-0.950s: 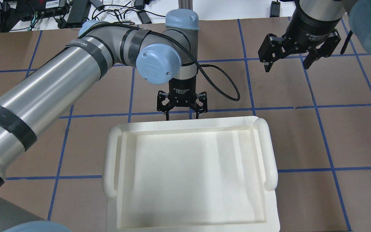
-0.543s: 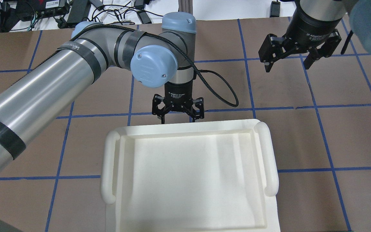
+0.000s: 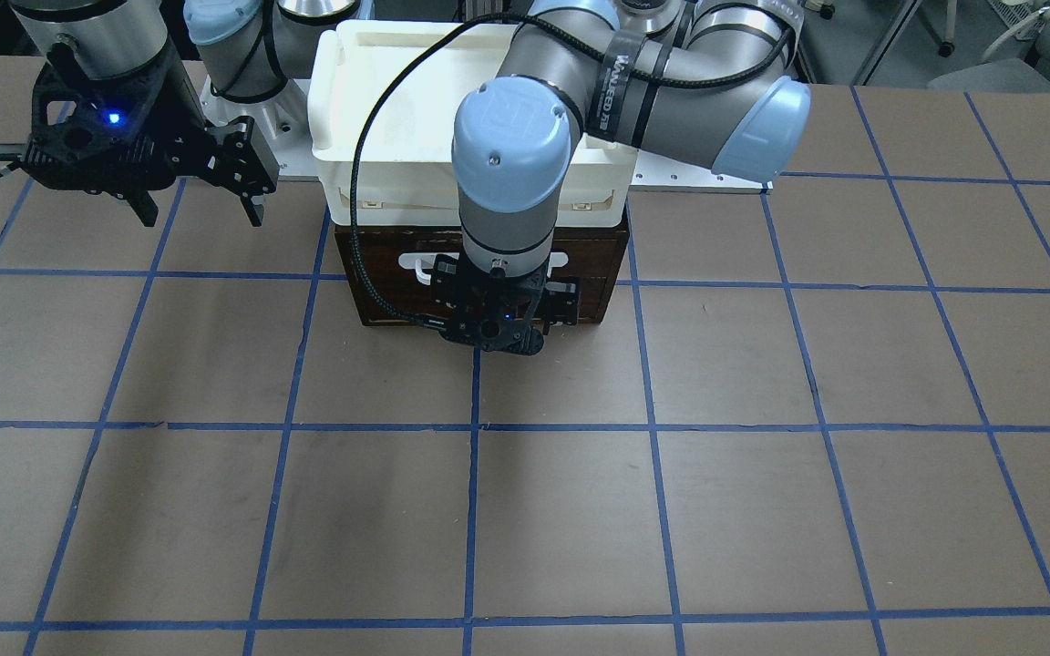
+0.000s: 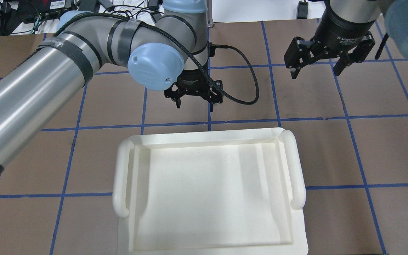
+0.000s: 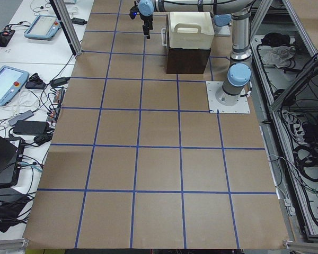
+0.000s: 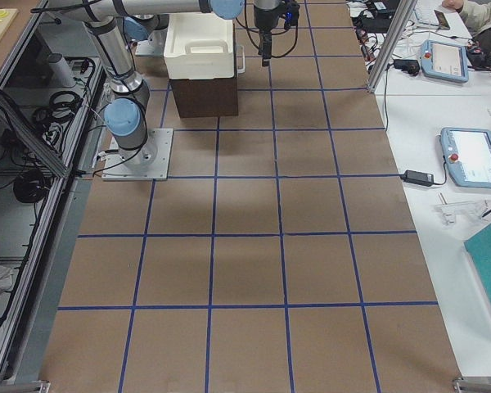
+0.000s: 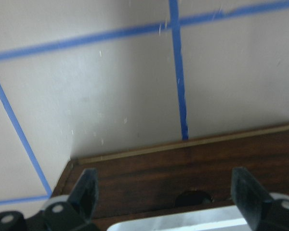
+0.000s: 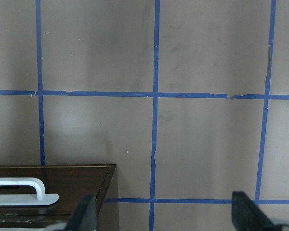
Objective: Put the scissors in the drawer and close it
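Observation:
The drawer [image 3: 379,284] has a dark brown front and a white bar handle [image 3: 419,266]. It sits under the white tray and looks pushed in, with no pale interior showing. The scissors are out of view. My left gripper [image 4: 194,106] is open and empty. It hangs just in front of the drawer front [image 7: 183,166], apart from it, as the front-facing view [image 3: 498,326] also shows. My right gripper [image 4: 315,74] is open and empty. It hovers over bare table to the drawer's side [image 3: 201,214]. Its wrist view catches the drawer's corner [image 8: 67,175] and the handle's end [image 8: 24,185].
A white plastic tray [image 4: 207,136] with two side handles rests on top of the drawer cabinet [image 5: 188,61]. The left arm's black cable [image 4: 250,92] loops beside the gripper. Brown table with blue tape squares [image 3: 525,510] stretches out in front of the drawer.
My left gripper has drawn back from the tray's far edge and the drawer front, out over the table. It stays open. The right gripper has not moved.

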Controlling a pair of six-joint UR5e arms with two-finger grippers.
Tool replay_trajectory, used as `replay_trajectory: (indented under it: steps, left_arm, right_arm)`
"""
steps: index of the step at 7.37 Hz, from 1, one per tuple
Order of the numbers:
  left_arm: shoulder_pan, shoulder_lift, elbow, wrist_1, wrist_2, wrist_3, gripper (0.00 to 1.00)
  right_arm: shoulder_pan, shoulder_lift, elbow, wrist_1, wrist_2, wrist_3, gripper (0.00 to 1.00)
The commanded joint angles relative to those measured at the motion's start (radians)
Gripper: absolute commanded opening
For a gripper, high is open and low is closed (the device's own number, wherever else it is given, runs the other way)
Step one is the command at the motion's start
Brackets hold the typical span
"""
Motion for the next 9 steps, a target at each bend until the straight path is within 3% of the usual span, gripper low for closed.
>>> replay_trajectory:
  steps: [1,2,3,4,7,9]
  left_arm:
    - [0.006,0.129,0.049,-0.002,0.059,0.014,1.0]
    - [0.011,0.197,0.039,-0.044,0.116,-0.001,1.0]
    - [0.045,0.279,0.034,-0.197,0.115,-0.001,1.0]
    - [0.106,0.336,0.022,-0.235,0.111,0.023,1.0]
    - [0.246,0.363,-0.032,-0.156,-0.009,0.106,0.99]
    - [0.27,0.374,-0.038,-0.151,-0.003,0.128,1.0]
  right_arm:
    - [0.0,0.003,0.0,-0.008,0.0,0.0,1.0]
    - [0.0,0.003,0.0,-0.006,-0.001,0.0,1.0]
    - [0.0,0.003,0.002,-0.005,-0.001,0.0,1.0]
    - [0.0,0.002,0.002,0.001,-0.001,0.0,1.0]
    - [0.0,0.002,0.002,-0.002,0.0,0.0,1.0]
    - [0.0,0.002,0.002,0.0,-0.011,-0.001,1.0]
